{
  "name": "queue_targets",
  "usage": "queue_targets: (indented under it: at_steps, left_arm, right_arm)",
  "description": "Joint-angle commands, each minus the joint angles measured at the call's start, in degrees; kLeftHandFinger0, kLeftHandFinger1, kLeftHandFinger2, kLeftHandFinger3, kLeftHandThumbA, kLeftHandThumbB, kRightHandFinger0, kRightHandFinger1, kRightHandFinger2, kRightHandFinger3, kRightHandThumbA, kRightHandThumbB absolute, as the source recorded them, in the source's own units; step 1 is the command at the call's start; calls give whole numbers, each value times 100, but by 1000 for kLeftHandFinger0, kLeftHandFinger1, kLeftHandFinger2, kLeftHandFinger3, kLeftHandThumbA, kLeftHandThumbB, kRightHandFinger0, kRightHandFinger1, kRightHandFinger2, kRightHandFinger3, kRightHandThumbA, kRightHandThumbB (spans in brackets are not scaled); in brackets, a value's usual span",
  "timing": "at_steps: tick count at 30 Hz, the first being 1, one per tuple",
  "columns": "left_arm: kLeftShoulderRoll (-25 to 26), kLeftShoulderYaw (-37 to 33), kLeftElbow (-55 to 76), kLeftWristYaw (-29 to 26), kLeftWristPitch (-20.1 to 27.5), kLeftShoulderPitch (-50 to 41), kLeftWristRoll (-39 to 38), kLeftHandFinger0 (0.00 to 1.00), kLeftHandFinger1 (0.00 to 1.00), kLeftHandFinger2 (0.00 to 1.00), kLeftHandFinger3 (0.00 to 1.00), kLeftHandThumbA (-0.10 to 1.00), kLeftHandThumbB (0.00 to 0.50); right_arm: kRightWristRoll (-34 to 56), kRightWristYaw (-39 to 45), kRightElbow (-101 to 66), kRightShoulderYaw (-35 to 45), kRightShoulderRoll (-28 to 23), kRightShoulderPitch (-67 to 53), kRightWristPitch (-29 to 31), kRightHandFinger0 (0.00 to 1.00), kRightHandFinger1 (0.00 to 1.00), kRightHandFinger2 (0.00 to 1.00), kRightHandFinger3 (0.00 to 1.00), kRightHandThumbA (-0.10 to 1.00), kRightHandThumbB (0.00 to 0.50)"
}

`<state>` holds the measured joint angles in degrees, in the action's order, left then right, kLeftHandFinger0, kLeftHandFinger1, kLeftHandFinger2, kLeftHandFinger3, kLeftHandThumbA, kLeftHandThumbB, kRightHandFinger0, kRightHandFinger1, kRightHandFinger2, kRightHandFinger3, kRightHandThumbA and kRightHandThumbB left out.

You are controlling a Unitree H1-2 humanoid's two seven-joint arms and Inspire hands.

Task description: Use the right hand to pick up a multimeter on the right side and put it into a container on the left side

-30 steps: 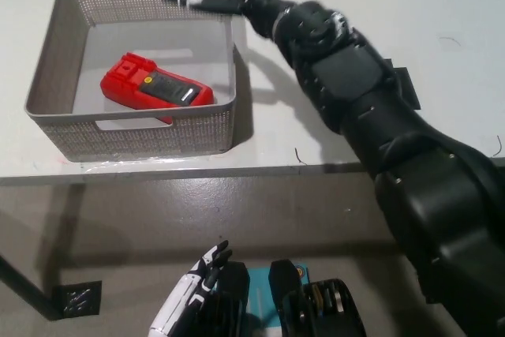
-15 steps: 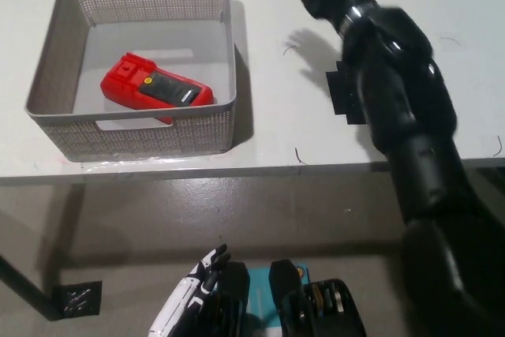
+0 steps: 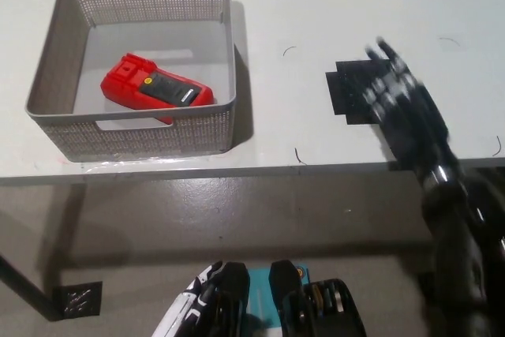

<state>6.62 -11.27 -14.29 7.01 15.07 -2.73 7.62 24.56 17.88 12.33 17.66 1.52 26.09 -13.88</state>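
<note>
A red multimeter (image 3: 155, 87) with a dark face lies flat inside the grey mesh container (image 3: 49, 53) at the table's left. My black right hand (image 3: 398, 104) is far from it, over the right side of the table, open with fingers spread and holding nothing. It partly covers a black square patch (image 3: 347, 92) on the tabletop. My white left hand (image 3: 185, 313) rests low at the bottom edge, below the table; its fingers are in view.
The white table's front edge (image 3: 237, 170) runs across the middle of the picture, with grey floor below it. A small dark marker (image 3: 77, 299) lies on the floor at lower left.
My right arm has swung from over the container's far rim back to the right and toward me, empty. The multimeter stays in the container. The left hand has sunk slightly lower.
</note>
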Motion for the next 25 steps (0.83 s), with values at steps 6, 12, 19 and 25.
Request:
queue_targets:
  at_steps: [6,12,19,25]
  left_arm:
    - [-71,299,-113,-107,555,-267,-388,1000,1000,1000,1000,1000,386]
    - [-121,338,-236,-174,629,-319,-264,1000,1000,1000,1000,1000,366]
    - [-171,389,-274,-172,664,-385,-288,1000,1000,1000,1000,1000,388]
    - [-172,452,-264,-95,719,-414,-349,1000,1000,1000,1000,1000,389]
  right_arm:
    - [2815,1867,-4086,-598,-596,-3245,-522,1000,1000,1000,1000,1000,500]
    - [2596,1975,-3691,-779,-696,-3718,-395,1000,1000,1000,1000,1000,500]
    - [1849,1979,-2608,-1030,-936,-3799,-3,1000,1000,1000,1000,1000,500]
    - [1587,2127,-1447,-1172,-983,-3709,283,1000,1000,1000,1000,1000,500]
